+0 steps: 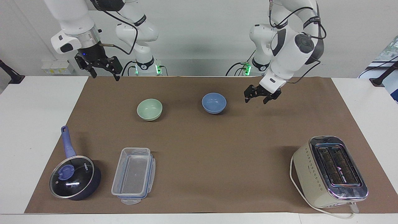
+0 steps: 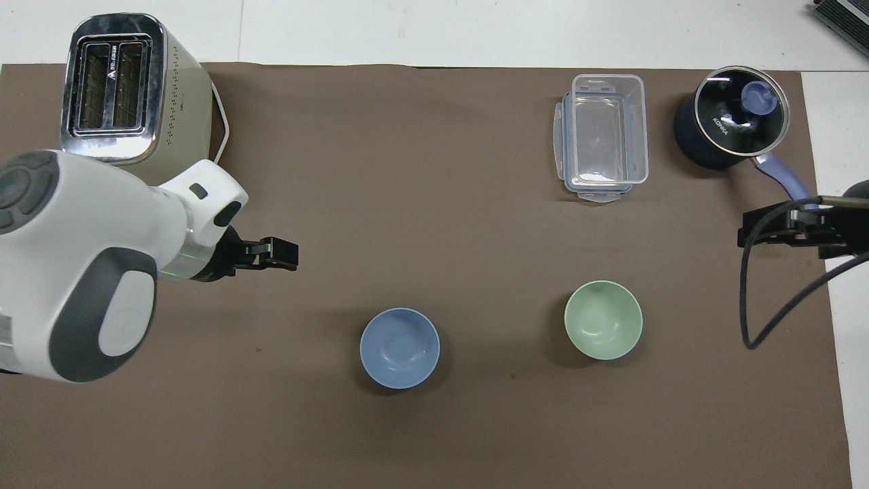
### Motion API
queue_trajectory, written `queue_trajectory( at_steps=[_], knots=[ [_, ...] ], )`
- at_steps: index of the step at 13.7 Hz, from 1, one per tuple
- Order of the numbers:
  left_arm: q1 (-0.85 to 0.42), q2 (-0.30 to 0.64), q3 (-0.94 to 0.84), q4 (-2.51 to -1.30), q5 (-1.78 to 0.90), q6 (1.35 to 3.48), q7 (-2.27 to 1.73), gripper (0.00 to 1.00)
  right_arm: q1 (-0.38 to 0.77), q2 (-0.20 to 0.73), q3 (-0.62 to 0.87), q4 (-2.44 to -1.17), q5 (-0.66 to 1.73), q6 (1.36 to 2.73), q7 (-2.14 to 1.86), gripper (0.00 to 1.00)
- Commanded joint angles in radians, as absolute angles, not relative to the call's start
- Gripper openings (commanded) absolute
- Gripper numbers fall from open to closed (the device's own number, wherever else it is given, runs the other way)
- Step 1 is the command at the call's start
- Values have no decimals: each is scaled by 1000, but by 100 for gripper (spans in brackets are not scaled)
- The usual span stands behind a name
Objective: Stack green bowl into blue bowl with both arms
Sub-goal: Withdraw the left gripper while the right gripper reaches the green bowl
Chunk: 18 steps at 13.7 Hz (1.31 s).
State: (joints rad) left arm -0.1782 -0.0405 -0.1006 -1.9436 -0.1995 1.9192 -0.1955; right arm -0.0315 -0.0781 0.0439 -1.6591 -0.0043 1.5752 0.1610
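Hanging over the brown mat's (image 1: 199, 161) edge at the right arm's end, right gripper (image 1: 105, 74) has its fingers apart, empty. Green bowl (image 1: 149, 109) sits on the mat, beside blue bowl (image 1: 214, 103), not touching. Left gripper (image 1: 260, 96) is up over bare mat toward the left arm's end from blue bowl, fingers apart, prob. empty.

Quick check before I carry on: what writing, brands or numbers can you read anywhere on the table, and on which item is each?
"KONKA": white lettering on the glass lid of the saucepan, read in the overhead view.
Toaster: a small logo and a word between its slots, too small to read.
Left arm: print on a black cable strap, too blurred to read.
Both bowls and the clear plastic box: no text.
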Motion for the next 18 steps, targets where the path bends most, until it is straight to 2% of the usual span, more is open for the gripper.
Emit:
queue_trajectory(
  at_steps=[1,5,10,17,18],
  knots=[
    [-89,-26,-110,-1836,-120,1838,-51,100,-44,-172,37,-1862,2,1696,100,100],
    [15,-26,-109,-1743,-75,1760,-6,100,-43,-189,35,-2046,32,1860,69,100],
    [31,-26,-103,-1646,15,1625,27,100,-11,-157,37,-2333,54,2233,40,100],
    [41,-29,-100,-1640,6,1619,74,100,-5,-107,38,-2416,113,2307,-112,100],
    [40,-20,-103,-1606,5,1583,74,100,-5,-89,38,-2419,117,2313,-133,100]
  ],
)
